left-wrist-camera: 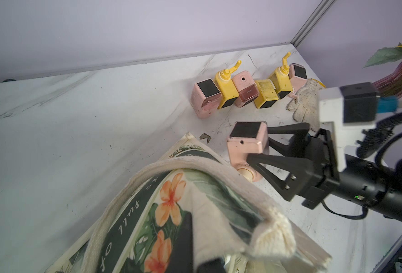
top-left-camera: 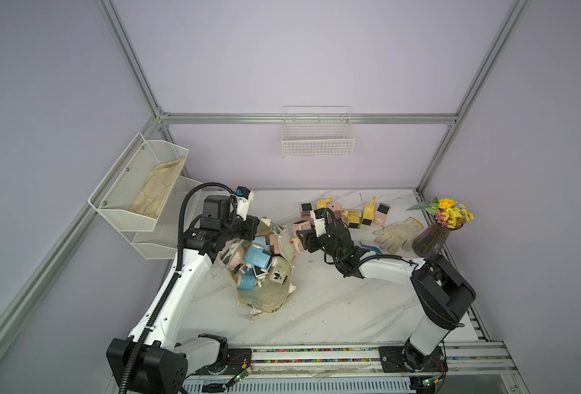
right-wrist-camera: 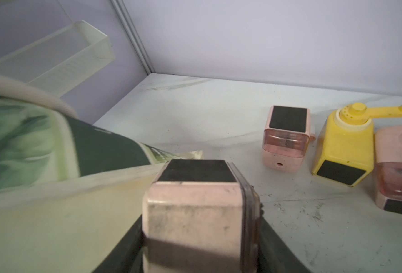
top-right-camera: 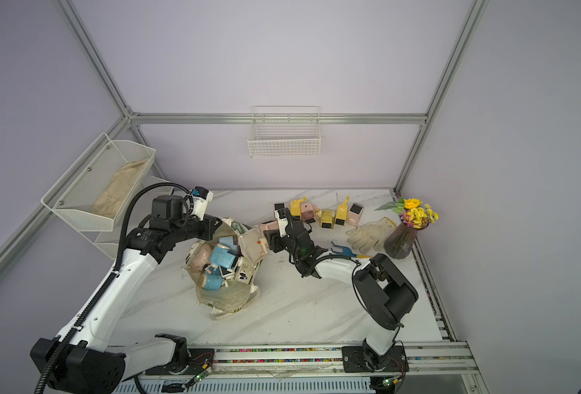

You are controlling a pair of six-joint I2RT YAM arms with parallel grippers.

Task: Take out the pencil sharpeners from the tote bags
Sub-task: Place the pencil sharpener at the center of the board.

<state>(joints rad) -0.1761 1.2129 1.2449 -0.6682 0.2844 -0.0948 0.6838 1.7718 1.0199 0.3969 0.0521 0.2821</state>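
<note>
The cream tote bag (top-left-camera: 265, 300) (top-right-camera: 224, 300) with a green leafy print (left-wrist-camera: 148, 212) lies open at mid-table, with several pencil sharpeners (top-left-camera: 258, 257) (top-right-camera: 222, 257) in blue, beige and pink inside. My left gripper (top-left-camera: 258, 227) (left-wrist-camera: 197, 255) is shut on the bag's far rim. Just right of the bag, my right gripper (top-left-camera: 304, 235) (left-wrist-camera: 259, 144) (right-wrist-camera: 200, 248) is shut on a pink pencil sharpener (top-left-camera: 301, 228) (left-wrist-camera: 247, 141) (right-wrist-camera: 195, 212) with a black square face. Several pink and yellow sharpeners (top-left-camera: 347, 213) (left-wrist-camera: 242, 92) (right-wrist-camera: 287, 137) stand in a row at the back.
A dirty white glove (top-left-camera: 396, 233) and a blue hand rake (top-left-camera: 371, 247) lie right of the row. A vase of flowers (top-left-camera: 432, 235) stands at the far right. A mesh shelf (top-left-camera: 139, 191) hangs on the left wall, a wire basket (top-left-camera: 318, 140) on the back wall.
</note>
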